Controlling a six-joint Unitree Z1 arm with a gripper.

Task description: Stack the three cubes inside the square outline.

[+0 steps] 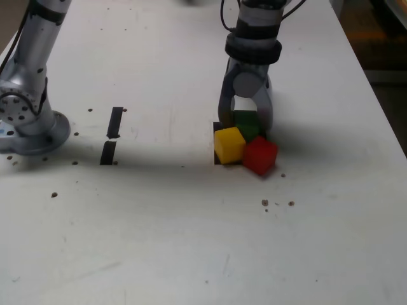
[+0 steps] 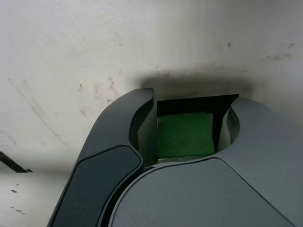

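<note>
The green cube [image 1: 247, 124] [image 2: 184, 135] rests on the white table between the two fingers of my gripper [image 1: 246, 127] [image 2: 189, 113], which stands upright over it and is shut on its sides. In front of it sit the yellow cube [image 1: 229, 145] and the red cube [image 1: 260, 155], touching each other and pressed against the green one. The red cube is turned at an angle. Only short pieces of the black square outline [image 1: 215, 157] show beside the yellow cube; more of it shows beside the green cube.
Two short black tape strips [image 1: 115, 122] [image 1: 108, 152] lie toward the exterior view's left. The arm's silver base [image 1: 25, 121] stands at the far left. The table's edge [image 1: 381, 114] runs down the right side. Small dark specks dot the surface.
</note>
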